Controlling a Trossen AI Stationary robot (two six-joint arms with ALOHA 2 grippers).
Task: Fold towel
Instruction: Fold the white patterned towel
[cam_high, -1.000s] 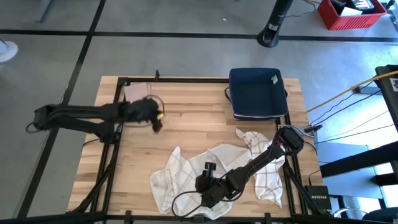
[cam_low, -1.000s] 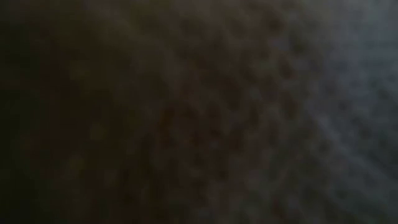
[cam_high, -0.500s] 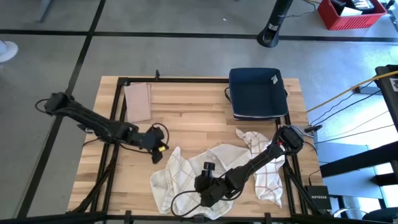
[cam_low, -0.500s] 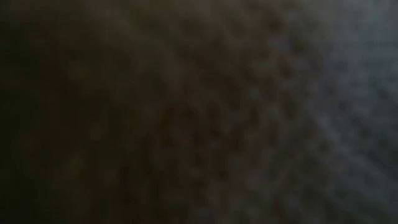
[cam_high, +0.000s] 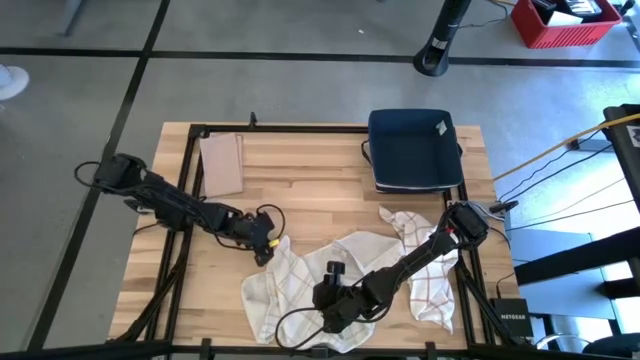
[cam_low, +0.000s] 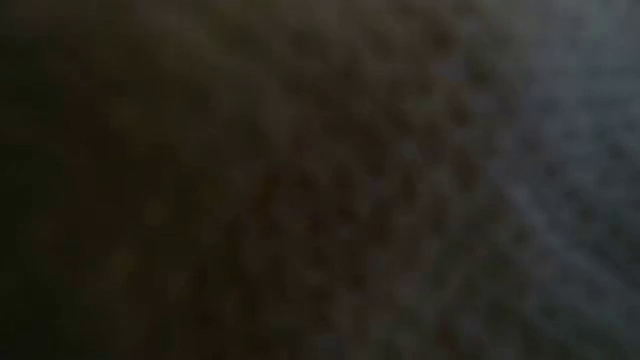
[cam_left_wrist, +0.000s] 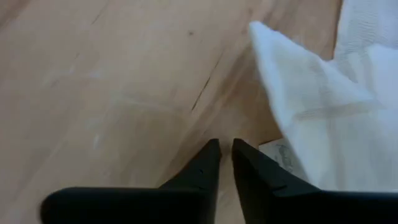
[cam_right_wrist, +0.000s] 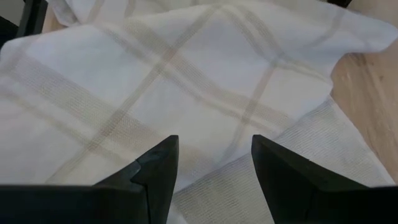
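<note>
A white towel (cam_high: 372, 245) with thin check lines lies crumpled on the wooden table, from the near middle to the right. Its far-left corner (cam_left_wrist: 258, 34) rests flat on the wood. My left gripper (cam_high: 266, 247) (cam_left_wrist: 225, 149) hovers over bare wood just left of that corner, pointing steeply down, its fingertips only a narrow slit apart with nothing between them. My right gripper (cam_high: 335, 300) (cam_right_wrist: 214, 158) stands half open over the towel's (cam_right_wrist: 186, 81) near middle part. My right gripper's open fingers (cam_right_wrist: 158, 165) stand close over the spread cloth. Whether their tips touch it, I cannot tell.
A dark blue tray (cam_high: 413, 150) sits at the far right. A folded tan cloth (cam_high: 222, 165) lies at the far left. A black rail (cam_high: 280, 128) runs round the table. Bare wood lies between the folded cloth and the towel. The low view is dark.
My left gripper has swung from beside the folded cloth at the far left toward the near edge and the right, sinking and tipping further down, and now stands by the towel's far-left corner. The towel has not moved.
</note>
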